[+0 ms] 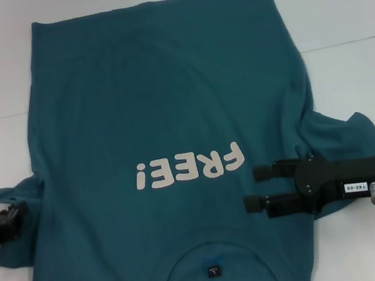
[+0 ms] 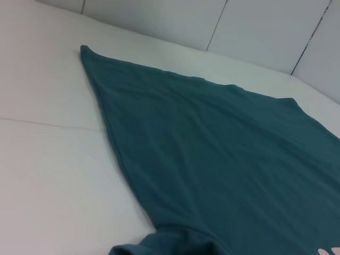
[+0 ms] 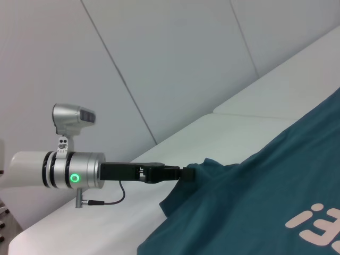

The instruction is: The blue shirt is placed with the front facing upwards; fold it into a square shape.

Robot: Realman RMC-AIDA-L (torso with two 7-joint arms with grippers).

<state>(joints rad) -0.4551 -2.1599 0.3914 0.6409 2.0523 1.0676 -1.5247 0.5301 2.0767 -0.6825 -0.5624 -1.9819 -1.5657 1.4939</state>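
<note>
A blue shirt (image 1: 162, 116) lies spread flat on a white table (image 1: 345, 8), front up. Its collar is the edge nearest my body, so the pale "FREE!" print (image 1: 188, 167) reads upside down from my head camera. A small dark tag (image 1: 213, 272) sits inside the collar.

My right gripper (image 1: 252, 187) hovers over the shirt just to the right of the print, its two black fingers parted and holding nothing. The right sleeve bunches beneath that arm.

My left gripper (image 1: 14, 214) is at the left sleeve, on the opposite side of the print. In the right wrist view its tip meets the bunched sleeve edge, and I judge it is pinching the cloth, though I cannot tell for certain.

I judge both arms sit at the sleeves because the sleeves fold inward first.

The fabric looks like soft matte cotton. It lies smooth across the body and rumples at both sleeves. The hem, farthest from the print, is straight.
</note>
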